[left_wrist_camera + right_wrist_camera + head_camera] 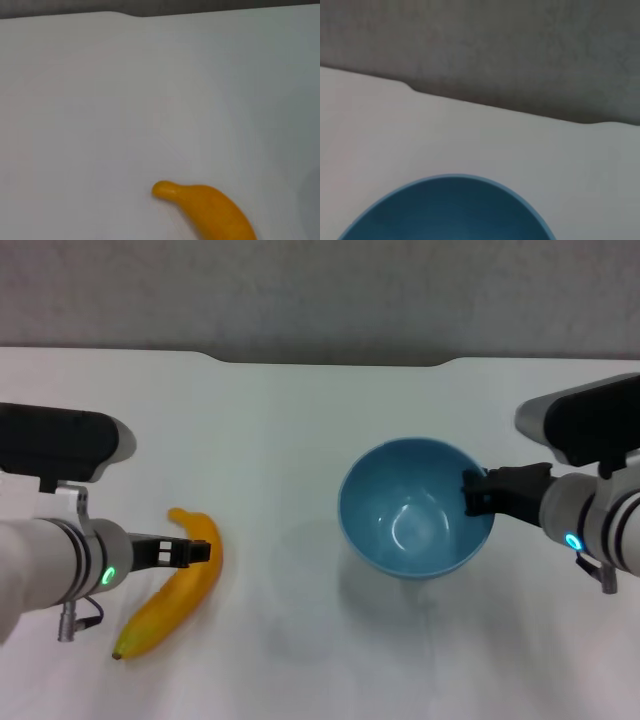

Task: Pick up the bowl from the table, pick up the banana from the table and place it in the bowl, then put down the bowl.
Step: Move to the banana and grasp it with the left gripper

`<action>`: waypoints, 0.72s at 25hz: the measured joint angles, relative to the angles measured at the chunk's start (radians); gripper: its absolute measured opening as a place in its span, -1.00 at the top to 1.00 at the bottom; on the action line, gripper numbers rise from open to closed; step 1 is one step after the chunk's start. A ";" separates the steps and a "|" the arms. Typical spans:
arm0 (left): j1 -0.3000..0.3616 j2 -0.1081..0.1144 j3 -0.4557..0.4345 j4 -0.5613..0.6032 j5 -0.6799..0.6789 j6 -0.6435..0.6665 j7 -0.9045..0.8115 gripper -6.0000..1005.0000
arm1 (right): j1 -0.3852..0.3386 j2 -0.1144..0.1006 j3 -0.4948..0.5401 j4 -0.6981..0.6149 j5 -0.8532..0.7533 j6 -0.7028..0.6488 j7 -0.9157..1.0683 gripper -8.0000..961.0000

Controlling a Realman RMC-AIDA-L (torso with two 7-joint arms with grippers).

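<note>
I read no writing anywhere as my right end effector (478, 491) grips the rim of the bowl (412, 508) (nothing inside it), while the left end effector (197, 552), grip unclear, sits over the banana (172, 590) on the white surface (290, 430).

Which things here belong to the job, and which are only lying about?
Belong to the job:
- bowl, with the right end effector at its rim
- banana, with the left end effector over it
- table, on which the banana lies

Only lying about:
- nothing; beyond the table only a grey wall shows
</note>
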 joint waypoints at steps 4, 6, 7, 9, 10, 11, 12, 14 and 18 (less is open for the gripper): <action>0.003 0.002 0.019 0.003 -0.001 -0.025 0.000 -0.69 | -0.008 0.000 0.011 0.008 0.000 0.000 -0.003 0.90; 0.004 0.002 0.024 0.005 -0.004 -0.034 0.000 -0.68 | -0.009 0.000 0.011 0.008 0.000 0.001 -0.004 0.90; 0.004 0.002 0.027 0.008 -0.007 -0.039 0.000 -0.68 | -0.009 0.000 0.011 0.008 0.000 0.001 -0.005 0.90; 0.005 0.002 0.034 0.017 -0.012 -0.045 0.000 -0.68 | -0.008 0.000 0.011 0.007 0.000 0.001 -0.006 0.90; 0.005 0.002 0.037 0.023 -0.014 -0.048 0.000 -0.68 | -0.007 0.000 0.011 0.004 0.000 0.001 -0.007 0.90; 0.005 0.002 0.039 0.027 -0.014 -0.048 0.000 -0.68 | -0.007 0.000 0.011 0.004 0.000 0.001 -0.007 0.90; 0.005 0.002 0.041 0.030 -0.014 -0.049 0.000 -0.68 | -0.007 0.000 0.011 0.003 0.000 0.001 -0.007 0.90; 0.005 0.002 0.047 0.032 -0.018 -0.056 0.000 -0.68 | -0.007 0.000 0.013 0.002 0.000 0.001 -0.007 0.90; 0.006 0.002 0.066 0.052 -0.036 -0.087 0.000 -0.67 | -0.007 -0.001 0.017 0.000 0.000 0.001 -0.008 0.89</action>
